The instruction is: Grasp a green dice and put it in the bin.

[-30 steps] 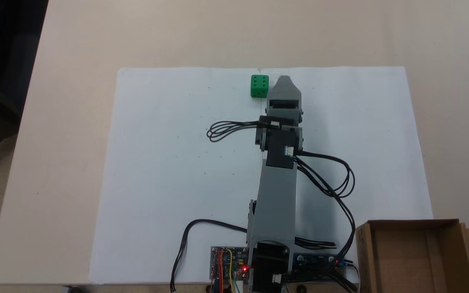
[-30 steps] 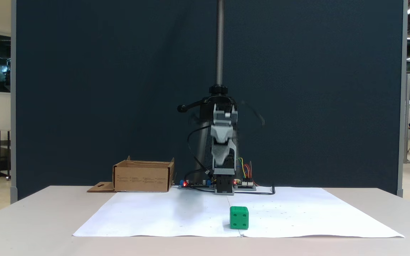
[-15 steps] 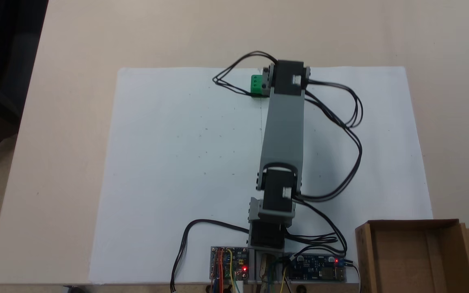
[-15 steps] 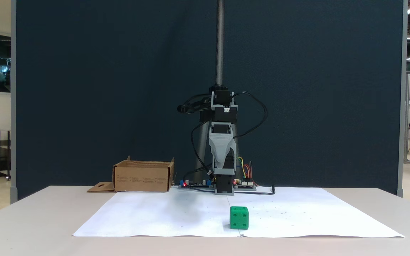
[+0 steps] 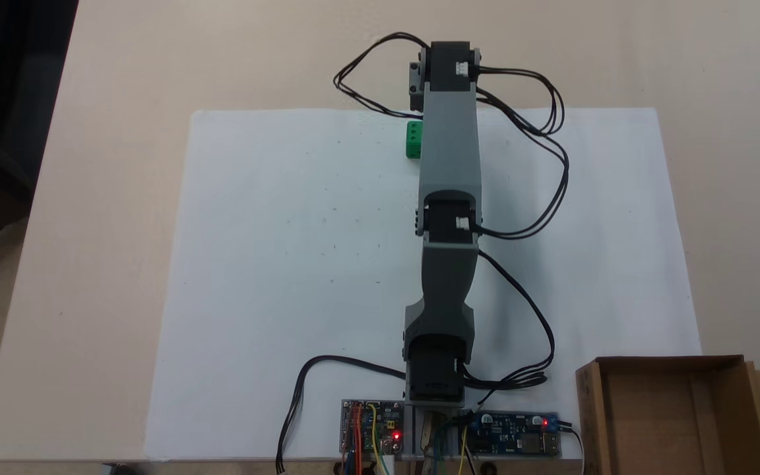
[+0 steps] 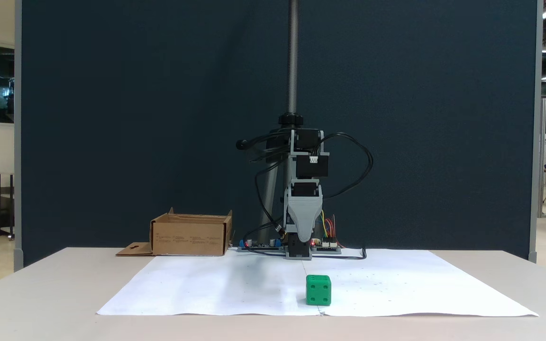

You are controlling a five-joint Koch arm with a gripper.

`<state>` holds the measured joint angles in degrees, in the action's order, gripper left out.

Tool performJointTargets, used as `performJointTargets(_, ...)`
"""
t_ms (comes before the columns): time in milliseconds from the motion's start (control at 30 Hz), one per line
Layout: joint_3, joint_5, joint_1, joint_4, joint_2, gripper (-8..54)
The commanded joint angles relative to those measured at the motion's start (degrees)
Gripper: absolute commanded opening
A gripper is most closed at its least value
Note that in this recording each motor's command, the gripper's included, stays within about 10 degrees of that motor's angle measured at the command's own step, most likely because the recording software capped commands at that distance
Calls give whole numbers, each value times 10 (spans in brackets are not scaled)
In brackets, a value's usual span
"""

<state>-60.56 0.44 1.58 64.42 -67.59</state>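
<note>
The green dice [image 6: 318, 290] sits on the white paper near its front edge in a fixed view. In the top-down fixed view the dice [image 5: 412, 139] is half hidden under the stretched grey arm [image 5: 449, 152]. My gripper [image 6: 303, 237] hangs pointing down, well above the table and slightly left of the dice. It shows as one grey tapered wedge, so its jaws cannot be told apart. Nothing is seen in it. The bin [image 6: 190, 234], a brown cardboard box, stands at the back left, and the bin [image 5: 590, 422] is at the bottom right from above, with nothing inside.
A white paper sheet [image 5: 287, 264] covers the middle of the beige table [image 5: 123, 66]. Circuit boards [image 5: 372, 425] and looping black cables [image 5: 545, 185] sit around the arm's base. A metal pole [image 6: 293, 57] and a dark blue partition [image 6: 135, 118] stand behind.
The arm has stretched out further, its wrist now past the paper's far edge. The gripper swung to point down and has dropped lower. The dice has not moved.
</note>
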Motion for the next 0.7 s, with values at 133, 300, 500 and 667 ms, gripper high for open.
performJointTargets(133,66,77,-14,56,28,418)
performJointTargets(300,97,90,-25,56,74,418)
performJointTargets(500,124,100,-29,54,113,417)
performJointTargets(667,139,111,-29,51,137,417)
